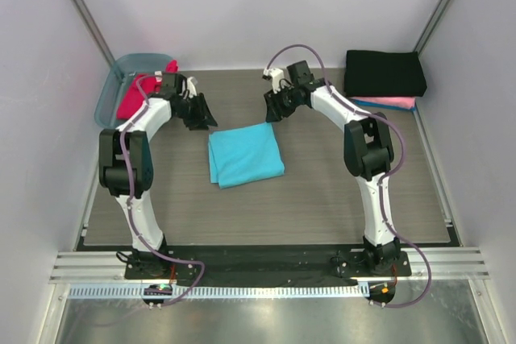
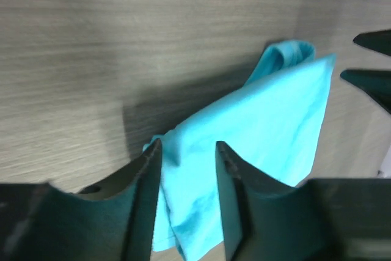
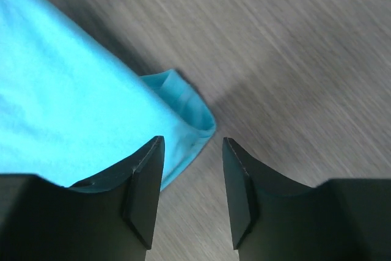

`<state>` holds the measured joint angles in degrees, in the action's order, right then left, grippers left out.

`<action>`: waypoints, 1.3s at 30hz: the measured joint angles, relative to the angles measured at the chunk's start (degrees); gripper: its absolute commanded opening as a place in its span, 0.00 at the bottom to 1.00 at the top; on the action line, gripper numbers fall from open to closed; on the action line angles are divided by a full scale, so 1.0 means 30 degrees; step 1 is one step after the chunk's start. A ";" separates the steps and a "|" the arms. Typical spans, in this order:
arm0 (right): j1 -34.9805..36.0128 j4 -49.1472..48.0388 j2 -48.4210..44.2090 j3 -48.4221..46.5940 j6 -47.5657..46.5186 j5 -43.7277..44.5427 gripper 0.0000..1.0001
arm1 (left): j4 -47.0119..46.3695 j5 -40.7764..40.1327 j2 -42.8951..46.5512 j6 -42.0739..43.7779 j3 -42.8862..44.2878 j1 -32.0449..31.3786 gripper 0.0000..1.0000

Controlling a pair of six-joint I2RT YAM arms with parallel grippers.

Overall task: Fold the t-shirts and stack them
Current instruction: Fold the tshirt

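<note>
The turquoise t-shirt [image 1: 245,154] lies folded in a rough square on the middle of the table; it also shows in the left wrist view [image 2: 256,145] and the right wrist view [image 3: 73,114]. My left gripper [image 1: 201,116] is open and empty above its far left corner. My right gripper [image 1: 272,110] is open and empty above its far right corner. A red-magenta t-shirt [image 1: 137,94] lies in the tub. A folded black t-shirt [image 1: 385,72] rests on a pink one [image 1: 393,103] at the far right.
A translucent blue-grey tub [image 1: 113,86] stands at the far left corner. White walls close in the table on three sides. The right gripper's fingertips [image 2: 372,59] show at the right edge of the left wrist view.
</note>
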<state>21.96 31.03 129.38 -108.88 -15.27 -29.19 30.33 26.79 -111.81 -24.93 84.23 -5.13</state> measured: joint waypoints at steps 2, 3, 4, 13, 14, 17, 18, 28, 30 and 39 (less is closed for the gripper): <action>-0.0073 -0.0211 -0.0066 0.0036 0.0138 0.0372 0.55 | 0.0066 -0.0597 -0.0022 0.0095 0.0583 0.0007 0.51; -0.0131 -0.0226 -0.0160 0.0138 0.0240 0.0474 0.57 | 0.0146 -0.0962 -0.0015 0.0160 0.0925 0.0007 0.53; -0.0233 -0.0291 -0.0408 0.0423 0.0408 0.0568 0.57 | 0.0240 -0.1370 0.0007 0.0299 0.1290 0.0007 0.54; -0.3927 -0.0146 -0.2645 0.2550 0.4255 -0.3810 0.67 | 0.1588 0.0408 0.1071 0.3118 0.2565 0.0073 0.51; -0.4335 -0.0131 -0.2601 0.2594 0.4779 -0.4626 0.67 | 0.1894 0.0998 0.1078 0.3519 0.2550 0.0073 0.50; -0.5595 -0.0117 -0.2193 0.2761 0.6295 -0.7351 0.67 | 0.2565 0.2419 0.1078 0.4211 0.2025 0.0058 0.49; -0.5785 -0.0066 -0.1909 0.2769 0.6681 -0.8167 0.67 | 0.2747 0.2812 0.1078 0.4422 0.1661 0.0051 0.48; -0.4976 0.0350 0.0685 0.2943 0.8196 -1.2247 0.68 | 0.3891 0.4969 0.0321 0.4976 -0.1107 -0.0452 0.45; -0.4881 0.0379 0.0714 0.3067 0.8247 -1.2546 0.68 | 0.3949 0.4940 0.0262 0.4976 -0.1202 -0.0634 0.45; -0.4517 0.1909 0.1173 0.3082 0.6441 -1.0703 0.63 | 0.3993 0.4284 0.0036 0.5049 -0.1304 -0.1056 0.41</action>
<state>8.40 36.75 132.90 -99.63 4.05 -61.30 42.30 39.64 -111.70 -9.78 80.31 -8.29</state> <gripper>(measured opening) 0.624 0.421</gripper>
